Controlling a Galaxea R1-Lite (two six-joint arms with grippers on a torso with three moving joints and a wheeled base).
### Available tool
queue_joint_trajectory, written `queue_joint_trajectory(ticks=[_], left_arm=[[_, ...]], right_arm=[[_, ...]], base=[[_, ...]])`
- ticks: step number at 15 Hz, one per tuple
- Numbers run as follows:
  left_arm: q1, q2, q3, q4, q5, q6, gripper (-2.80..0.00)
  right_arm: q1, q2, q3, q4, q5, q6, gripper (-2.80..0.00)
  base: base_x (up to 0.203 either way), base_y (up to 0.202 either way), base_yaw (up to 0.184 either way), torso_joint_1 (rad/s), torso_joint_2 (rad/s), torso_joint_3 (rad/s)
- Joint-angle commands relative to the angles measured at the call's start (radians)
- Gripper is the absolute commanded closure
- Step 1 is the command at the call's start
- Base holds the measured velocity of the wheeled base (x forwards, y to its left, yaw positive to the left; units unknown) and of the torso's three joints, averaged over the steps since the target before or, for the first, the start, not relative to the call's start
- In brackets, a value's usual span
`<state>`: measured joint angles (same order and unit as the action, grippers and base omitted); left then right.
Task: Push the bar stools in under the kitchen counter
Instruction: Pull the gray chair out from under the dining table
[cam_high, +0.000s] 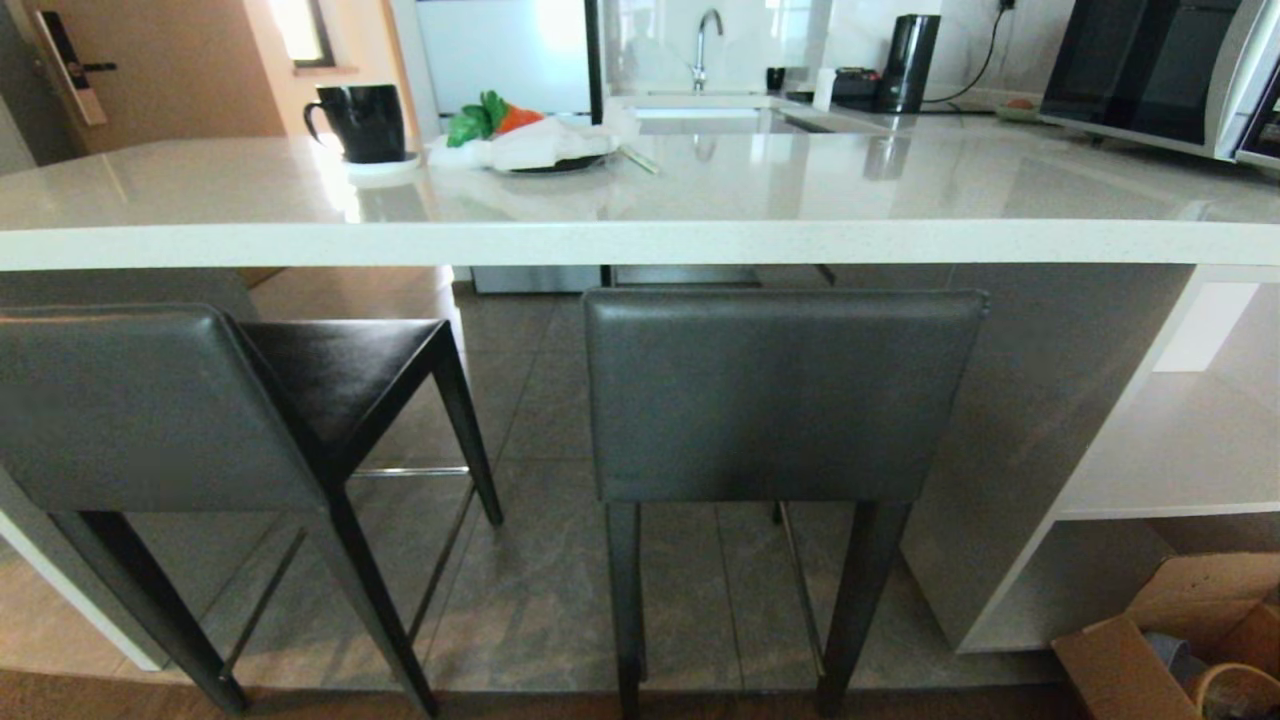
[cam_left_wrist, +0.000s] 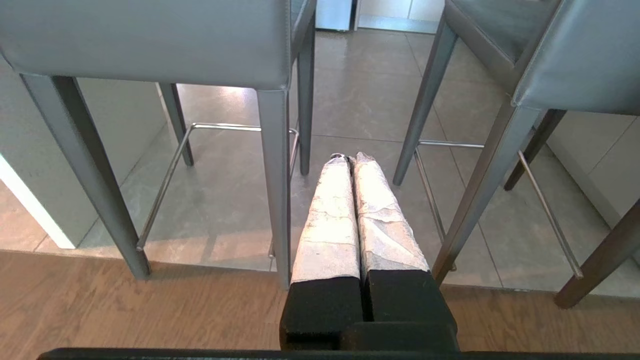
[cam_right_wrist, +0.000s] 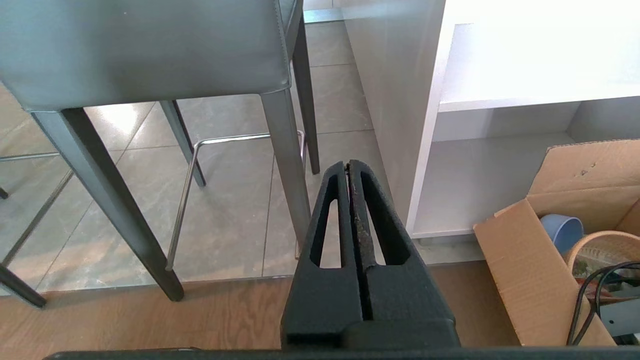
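off to the left of both grippers, the left bar stool (cam_high: 160, 410) stands turned at an angle, its dark grey backrest facing the robot and one corner of its flat dark seat pointing in under the kitchen counter (cam_high: 600, 240). its black legs rest on the grey tile and the wood floor (cam_high: 540, 600), with thin metal footrests between them. up on the counter, above and beyond that stool, sit a black mug (cam_high: 362, 122) on a white coaster and, to its right, a plate (cam_high: 545, 150) with a white cloth and something green and orange on it.

the left gripper (cam_left_wrist: 350, 158) hangs low in front of the gap between the two stools, its white-wrapped fingers (cam_left_wrist: 332, 215) pressed together, holding nothing and touching nothing; a stool leg stands just beside it on either side.

right of that, the right bar stool (cam_high: 780, 395) faces the counter squarely, backrest toward the robot, its top edge just below the counter's thick white edge. the right gripper (cam_right_wrist: 349, 164) hangs low near that stool's right rear leg, black fingers (cam_right_wrist: 330, 210) closed against each other, empty, and clear of the leg.

further right of this gripper stands the counter's grey side panel, then a white open shelf (cam_right_wrist: 500, 100), and nearest the robot a cardboard box (cam_right_wrist: 525, 260) holding a blue cup and a woven basket. a sink faucet (cam_high: 705, 40) and black kettle (cam_high: 908, 62) stand at the far back, the microwave nearer, at the right end of the counter.
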<state>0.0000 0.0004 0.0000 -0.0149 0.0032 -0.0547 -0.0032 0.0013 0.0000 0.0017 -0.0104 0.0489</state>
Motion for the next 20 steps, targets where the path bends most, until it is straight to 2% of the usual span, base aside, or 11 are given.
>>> queue_joint_trajectory(ticks=[1, 17, 20], left_arm=[[0.000, 0.001, 0.003, 0.000, 0.000, -0.001, 0.00], [0.000, 0.001, 0.003, 0.000, 0.000, -0.001, 0.00], [0.000, 0.001, 0.003, 0.000, 0.001, -0.001, 0.00]], right_arm=[[0.000, 0.002, 0.000, 0.000, 0.000, 0.000, 0.00], [0.000, 0.002, 0.000, 0.000, 0.000, 0.000, 0.00], [0.000, 0.002, 0.000, 0.000, 0.000, 0.000, 0.00]], base=[[0.000, 0.000, 0.000, 0.000, 0.00, 0.000], [0.000, 0.000, 0.000, 0.000, 0.00, 0.000], [0.154, 0.000, 0.001, 0.002, 0.00, 0.005]])
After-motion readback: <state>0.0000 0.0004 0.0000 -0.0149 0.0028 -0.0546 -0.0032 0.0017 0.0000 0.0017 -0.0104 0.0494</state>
